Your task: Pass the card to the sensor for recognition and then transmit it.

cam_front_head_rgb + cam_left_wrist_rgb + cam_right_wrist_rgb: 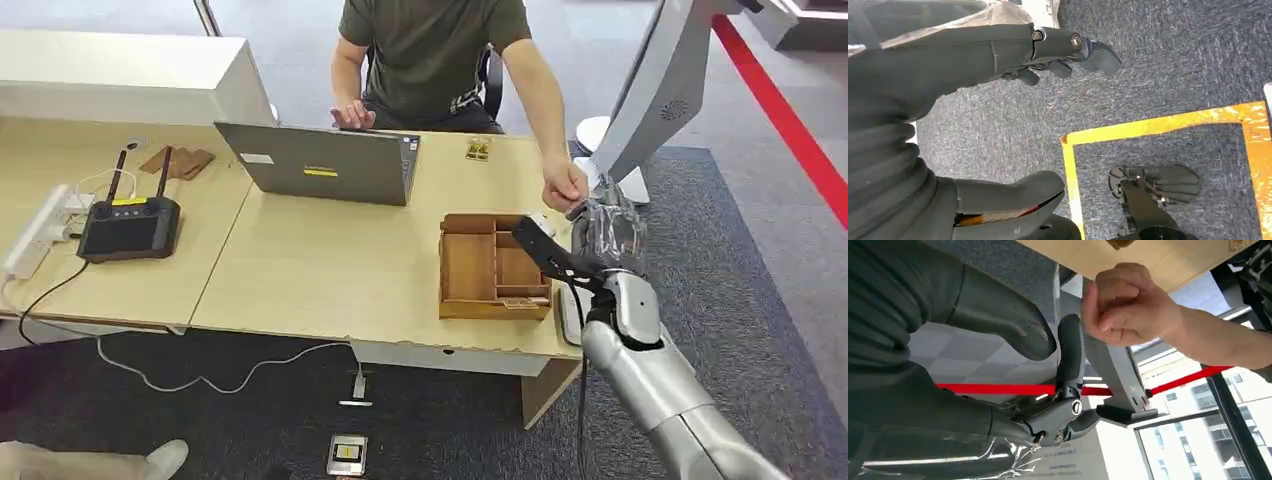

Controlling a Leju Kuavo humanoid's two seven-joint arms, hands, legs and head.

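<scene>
The right hand (pixel 607 232) is raised at the right end of the surface (pixel 330 270), beside the wooden tray (pixel 494 268). In the right wrist view the card (pixel 1056 315) shows edge-on as a thin pale sliver, pinched between thumb and a dark finger, its face unreadable. A person's hand (pixel 1125 305) is close beside it, not touching it. The left hand (pixel 1048 50) hangs over the carpet with fingers apart, holding nothing.
</scene>
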